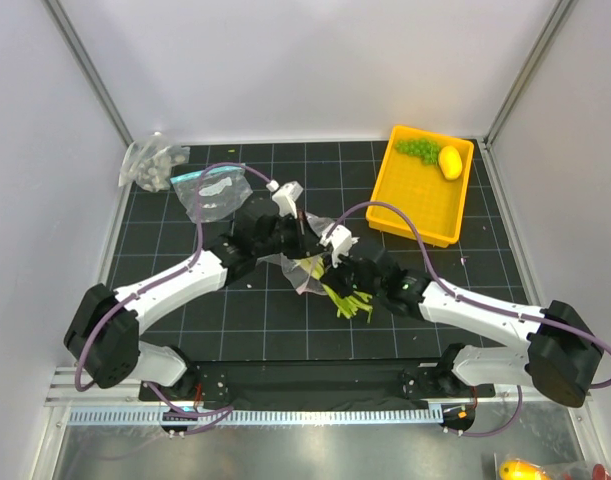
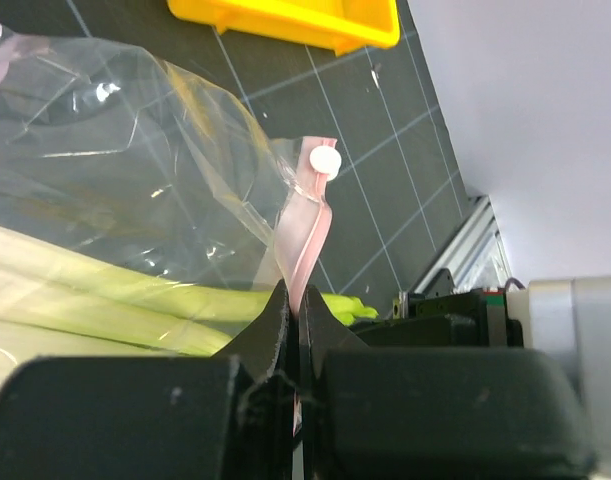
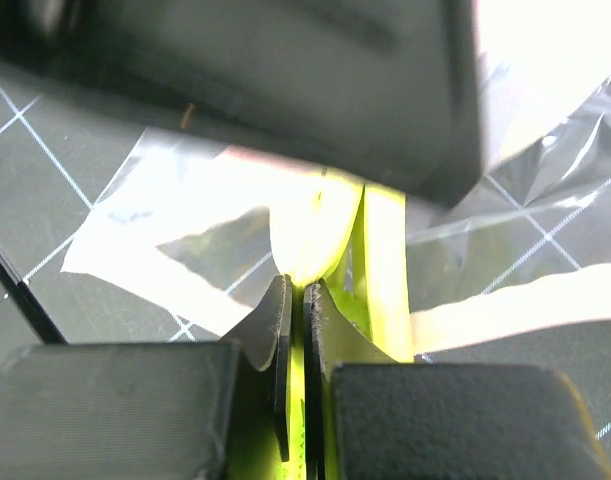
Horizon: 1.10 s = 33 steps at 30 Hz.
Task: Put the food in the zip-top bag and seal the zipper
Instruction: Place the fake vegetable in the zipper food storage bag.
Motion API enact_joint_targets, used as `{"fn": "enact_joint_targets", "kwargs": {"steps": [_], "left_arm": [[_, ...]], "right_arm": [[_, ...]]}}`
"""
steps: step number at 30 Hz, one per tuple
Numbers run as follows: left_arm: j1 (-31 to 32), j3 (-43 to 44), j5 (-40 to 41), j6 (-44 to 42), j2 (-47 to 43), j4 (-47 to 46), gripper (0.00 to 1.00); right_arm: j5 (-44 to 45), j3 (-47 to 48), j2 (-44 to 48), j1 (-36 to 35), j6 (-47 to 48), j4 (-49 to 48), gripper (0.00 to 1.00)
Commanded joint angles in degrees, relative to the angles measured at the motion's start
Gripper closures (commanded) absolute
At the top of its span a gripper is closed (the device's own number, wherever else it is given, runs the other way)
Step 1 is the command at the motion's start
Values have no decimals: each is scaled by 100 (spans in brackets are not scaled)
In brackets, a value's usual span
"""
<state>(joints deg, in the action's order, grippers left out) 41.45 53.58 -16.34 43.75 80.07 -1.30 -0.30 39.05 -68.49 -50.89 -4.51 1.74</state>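
The dotted zip-top bag lies crumpled at mid-table between both grippers. My left gripper is shut on its pink zipper strip, just below the white slider. The leek lies partly inside the bag, its stalk showing through the plastic and its green leaves sticking out toward the near side. My right gripper is shut on a yellow-green leek leaf. The grapes and the lemon lie in the yellow tray.
A clear bag with a light-blue strip lies at the back left. A bunched dotted bag sits in the back-left corner. White walls and metal posts close in the table's sides and back.
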Motion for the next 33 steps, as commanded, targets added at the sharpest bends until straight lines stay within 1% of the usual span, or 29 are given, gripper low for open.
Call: {"fn": "enact_joint_targets", "kwargs": {"steps": [1, 3, 7, 9, 10, 11, 15, 18, 20, 25, 30, 32, 33], "left_arm": [[-93, 144, 210, -305, -220, 112, 100], [-102, 170, 175, -393, -203, 112, 100], [-93, 249, -273, -587, -150, 112, 100], [-93, 267, -387, -657, -115, 112, 100], [-93, 293, -544, -709, -106, 112, 100], [-50, 293, -589, -762, -89, 112, 100], [117, 372, -783, -762, 34, 112, 100], [231, 504, -1125, -710, 271, 112, 100], [284, 618, -1379, -587, 403, 112, 100], [469, 794, -1767, -219, 755, 86, 100], [495, 733, -2154, 90, 747, -195, 100], [495, 724, -2251, 160, 729, -265, 100], [495, 706, -2277, 187, 729, -257, 100]], "right_arm": [[-155, 173, 117, -131, 258, -332, 99], [-199, 191, 108, -175, 345, -323, 99], [-190, 270, -24, -412, 547, -244, 99], [-15, 366, -129, -500, 635, -209, 99], [3, 402, -156, -596, 671, -44, 99], [299, 437, -200, -632, 697, -16, 99], [635, 446, -174, -808, 820, 11, 99], [977, 437, -113, -861, 856, 28, 99], [1049, 393, -60, -861, 891, -7, 99], [1312, 165, 257, -896, 978, -349, 99], [1593, -37, 371, -896, 1145, -534, 99], [1882, -38, 345, -896, 1137, -534, 96], [1988, -38, 345, -896, 1085, -534, 92]]}}
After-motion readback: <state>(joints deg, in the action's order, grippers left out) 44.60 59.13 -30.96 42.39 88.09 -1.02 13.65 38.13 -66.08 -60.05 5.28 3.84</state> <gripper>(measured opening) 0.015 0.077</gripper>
